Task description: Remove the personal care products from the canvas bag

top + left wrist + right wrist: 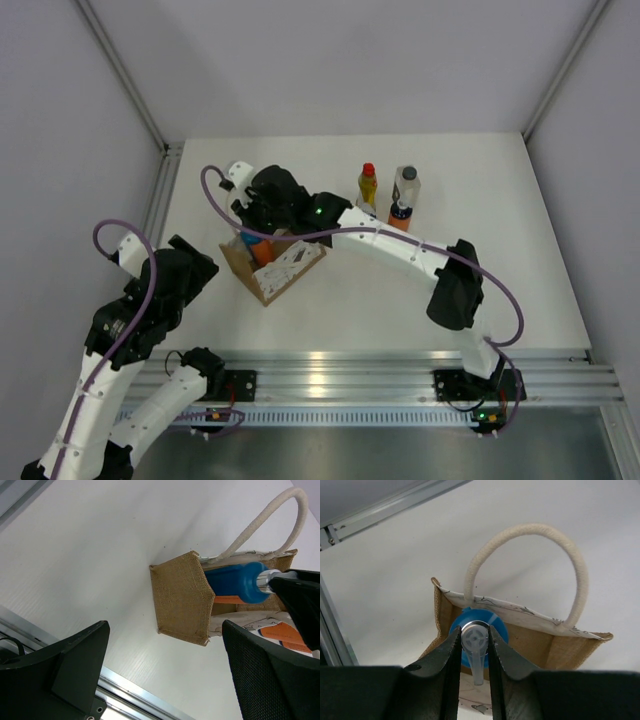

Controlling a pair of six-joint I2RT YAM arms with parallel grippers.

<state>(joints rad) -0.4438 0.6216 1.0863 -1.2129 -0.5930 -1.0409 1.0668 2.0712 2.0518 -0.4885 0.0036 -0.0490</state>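
The canvas bag (pixel 285 268) stands left of the table's middle, with its white loop handle (pixel 580 580) up. My right gripper (pixel 474 632) is above the bag's mouth, shut on the clear pump top of an orange bottle with a blue collar (pixel 499 629). That bottle's blue top (pixel 235 582) pokes out of the bag (pixel 182 597). Another orange bottle (pixel 287 632) lies inside. The yellow bottle with a red cap (pixel 367 187) and the pale bottle with a dark cap (pixel 405 198) stand on the table to the right of the bag. My left gripper (pixel 165 630) is open and empty, near the bag's left side.
A metal rail (pixel 380 372) runs along the table's near edge. A frame post (pixel 335 625) stands at the table's left edge. The right arm (pixel 400 250) stretches across the table from the right base to the bag.
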